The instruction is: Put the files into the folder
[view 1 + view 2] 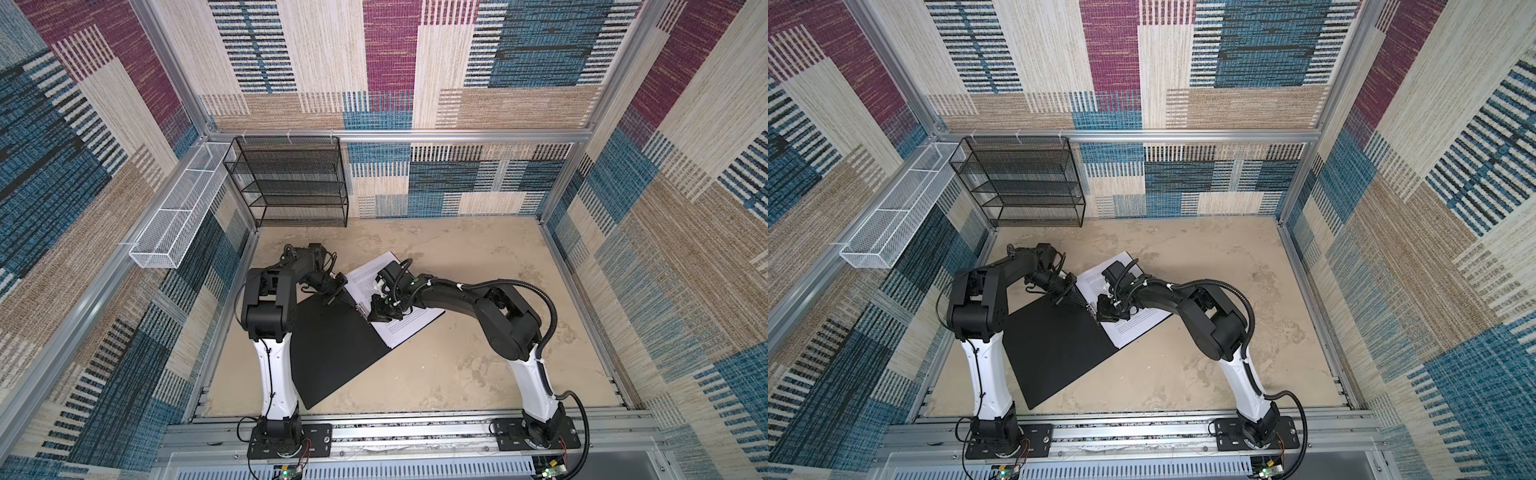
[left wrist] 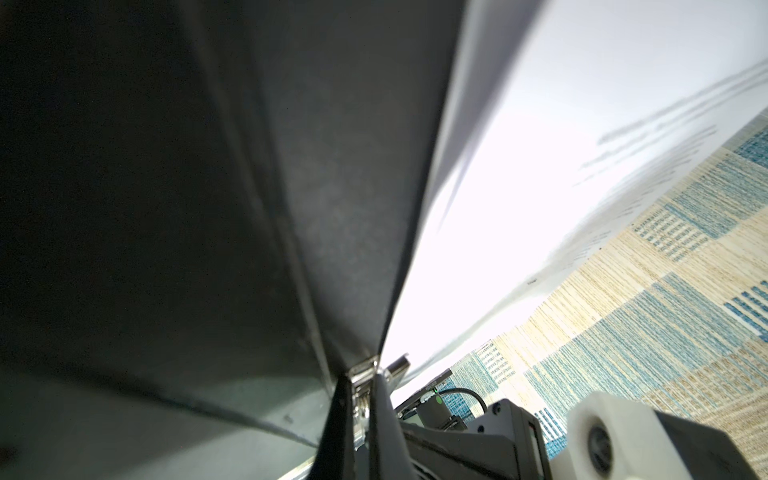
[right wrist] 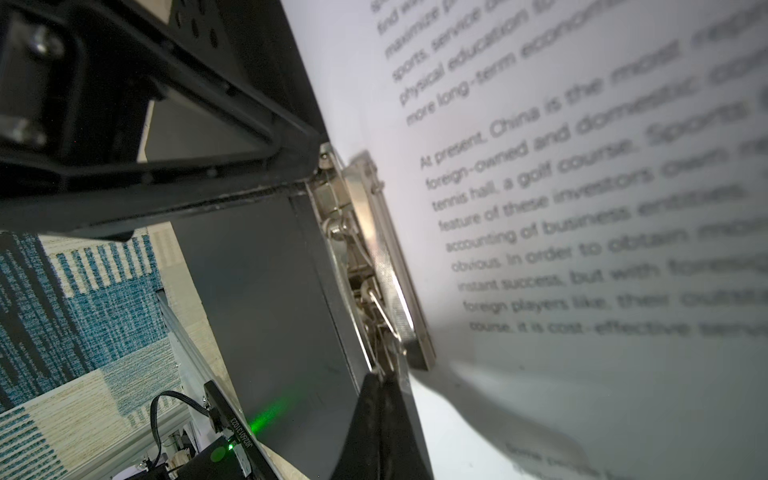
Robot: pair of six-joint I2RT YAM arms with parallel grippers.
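Left gripper and right gripper, fingers closed tight, flank the folder's stiff metal clip; the light, floppy sheets alongside likely need edge pinches.

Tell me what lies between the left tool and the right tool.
The metal clip bar on the folder spine, beside the printed sheet. The right wrist view shows it spanning the stretch from left tool to right tool.

Twin overhead views, wrist cameras hugging folder

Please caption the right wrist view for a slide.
Shut right gripper at the metal clip of the open folder, beside the printed files.
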